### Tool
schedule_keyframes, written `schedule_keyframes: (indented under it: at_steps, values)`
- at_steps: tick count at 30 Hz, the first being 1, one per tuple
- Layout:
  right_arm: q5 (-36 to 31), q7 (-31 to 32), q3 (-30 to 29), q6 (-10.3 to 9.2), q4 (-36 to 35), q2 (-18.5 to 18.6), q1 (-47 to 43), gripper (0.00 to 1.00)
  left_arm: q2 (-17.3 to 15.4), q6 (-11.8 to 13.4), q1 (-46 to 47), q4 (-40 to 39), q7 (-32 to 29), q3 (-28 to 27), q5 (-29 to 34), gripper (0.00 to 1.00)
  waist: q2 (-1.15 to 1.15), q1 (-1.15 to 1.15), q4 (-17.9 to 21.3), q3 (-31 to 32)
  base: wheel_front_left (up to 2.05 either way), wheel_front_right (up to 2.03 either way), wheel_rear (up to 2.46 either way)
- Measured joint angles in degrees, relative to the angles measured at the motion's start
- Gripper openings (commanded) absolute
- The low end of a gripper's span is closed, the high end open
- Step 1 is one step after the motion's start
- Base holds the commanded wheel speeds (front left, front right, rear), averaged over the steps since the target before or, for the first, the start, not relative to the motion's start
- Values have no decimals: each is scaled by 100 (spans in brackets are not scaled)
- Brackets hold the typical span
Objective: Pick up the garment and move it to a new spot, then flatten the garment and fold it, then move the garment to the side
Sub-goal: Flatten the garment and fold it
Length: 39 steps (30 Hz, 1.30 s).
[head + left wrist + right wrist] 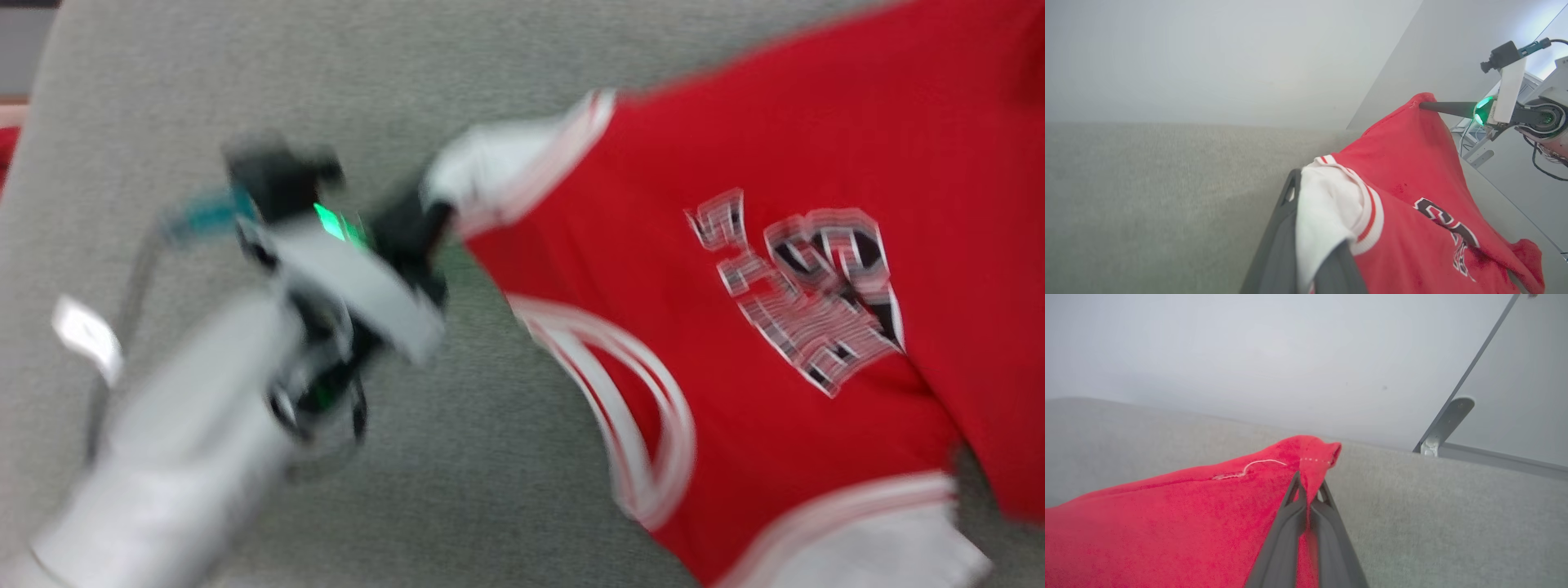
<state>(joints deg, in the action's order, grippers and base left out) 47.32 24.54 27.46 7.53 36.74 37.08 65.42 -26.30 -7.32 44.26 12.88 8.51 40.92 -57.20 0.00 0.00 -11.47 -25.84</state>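
Grey woven cloth surface (pixel 490 490), backed by a pale wall (pixel 1249 355) with a metal bracket (pixel 1443 424) at a panel edge. Item: red jersey (pixel 775 139) with white sleeves, red-and-white striped trim and a black, white-edged print (pixel 808 294) facing up, blurred in the head view. It lies across the right part of the surface, stretched between two grips. One white sleeve (pixel 1327 204) is pinched in the left gripper (pixel 1316 212), whose fingers are closed on the cloth beside the striped cuff. A red hem corner (pixel 1316 451) is clamped in the right gripper (pixel 1308 490), fingers pressed together with fabric between them. That corner is raised, so the cloth slopes down from it. Second white sleeve (pixel 882 547) sits at the lower right of the head view. Pale forearm (pixel 163 457) of the left arm crosses that view's lower left. A green light (pixel 1482 108) glows on the right wrist.
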Motion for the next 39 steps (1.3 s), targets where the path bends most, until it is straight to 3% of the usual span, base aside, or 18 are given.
schedule_keyframes:
  at_steps: [5, 12, 19, 23, 28, 34, 39]
  values:
    - [-167, -641, -677, 1, 527, -267, 843, 0, -42, -9, 1450, 570, -304, -400, -442, 0, 0, 0, 233, -51, 0, 0, 0]
    - [-608, -1535, -1352, 10, 1352, -783, 2221, 0, 49, -24, 3655, 2234, -390, -951, -588, 0, 0, 0, 559, -325, 0, 0, 0]
    - [-923, -2427, -1607, 24, 1693, -1038, 3064, 0, 244, -29, 5095, 2876, 279, -1137, -539, 0, 0, 0, 852, -538, 0, 0, 0]
    - [-903, -2462, -1467, 16, 1737, -993, 2950, 0, 226, -24, 4804, 2655, 265, -842, -853, 0, 0, 0, 884, -567, 0, 0, 0]
    - [-475, -2395, -1088, 7, 1283, -808, 2085, 0, 4, -22, 3810, 1934, 436, -377, -1200, 0, 0, 0, 801, -551, 0, 0, 0]
    - [289, -2337, -572, 1, 140, -315, 450, 0, -330, -22, 2086, 923, 641, -111, -1312, 0, 0, 0, 774, -470, 0, 0, 0]
    - [935, -2292, -397, 1, -1040, 339, -1204, 0, -333, -20, 538, 31, 648, -444, -1100, 0, 0, 0, 727, -322, 0, 0, 0]
